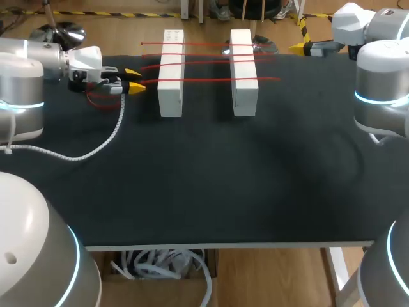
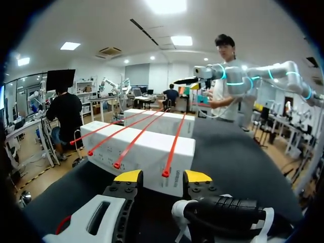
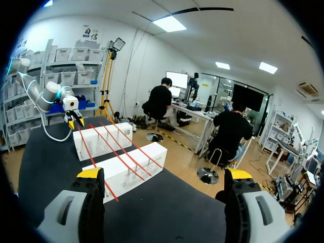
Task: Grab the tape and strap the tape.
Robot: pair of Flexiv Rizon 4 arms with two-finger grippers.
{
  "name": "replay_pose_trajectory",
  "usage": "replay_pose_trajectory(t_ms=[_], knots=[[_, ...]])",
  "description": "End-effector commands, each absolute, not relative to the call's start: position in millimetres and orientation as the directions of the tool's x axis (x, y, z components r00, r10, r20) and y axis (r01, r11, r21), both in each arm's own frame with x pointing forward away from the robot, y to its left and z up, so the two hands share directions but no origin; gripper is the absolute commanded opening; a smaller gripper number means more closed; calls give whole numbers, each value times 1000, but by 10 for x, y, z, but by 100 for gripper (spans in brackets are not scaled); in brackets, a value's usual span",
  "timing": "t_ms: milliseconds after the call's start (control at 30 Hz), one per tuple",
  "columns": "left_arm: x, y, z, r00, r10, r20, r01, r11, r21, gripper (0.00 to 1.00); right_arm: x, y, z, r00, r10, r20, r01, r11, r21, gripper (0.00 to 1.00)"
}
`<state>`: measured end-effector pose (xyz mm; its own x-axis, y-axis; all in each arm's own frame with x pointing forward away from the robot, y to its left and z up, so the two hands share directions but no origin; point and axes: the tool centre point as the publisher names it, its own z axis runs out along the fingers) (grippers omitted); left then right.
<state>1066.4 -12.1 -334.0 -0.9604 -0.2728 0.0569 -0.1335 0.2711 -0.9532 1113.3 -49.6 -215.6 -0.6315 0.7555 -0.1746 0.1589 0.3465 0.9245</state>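
In the head view, the left claw [image 1: 135, 80] hangs with its yellow tips apart. It is just beside the near end of the closest of four thin red tape strips [image 1: 204, 80], which are stretched across two white rectangular blocks [image 1: 171, 77]. The right claw [image 1: 298, 46] sits well past the strips' other ends, at the black table [image 1: 204, 185] edge.

In the left wrist view, that strip's end lies between the spread fingers, ungripped, with the blocks just ahead.

In the right wrist view, the right claw [image 3: 164, 174] gapes wide and holds nothing. The blocks and strips lie ahead of it, nearer one finger.
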Motion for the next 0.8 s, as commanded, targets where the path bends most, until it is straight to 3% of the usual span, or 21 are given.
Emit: replay_pose_trajectory(t_ms=[33, 400, 800], knots=[[10675, -104, -3362, -962, -267, 61, -136, 271, -953, 31, 11138, -494, -2159, -632, 755, -174, 159, 346, 925, 100], [10671, -138, -3308, -964, -261, 54, -124, 258, -958, 34, 11138, -494, -2159, -632, 755, -174, 159, 346, 925, 100], [10685, -160, -3282, -966, -254, 43, -110, 253, -961, 29, 11138, -494, -2159, -632, 755, -174, 159, 346, 925, 100]])
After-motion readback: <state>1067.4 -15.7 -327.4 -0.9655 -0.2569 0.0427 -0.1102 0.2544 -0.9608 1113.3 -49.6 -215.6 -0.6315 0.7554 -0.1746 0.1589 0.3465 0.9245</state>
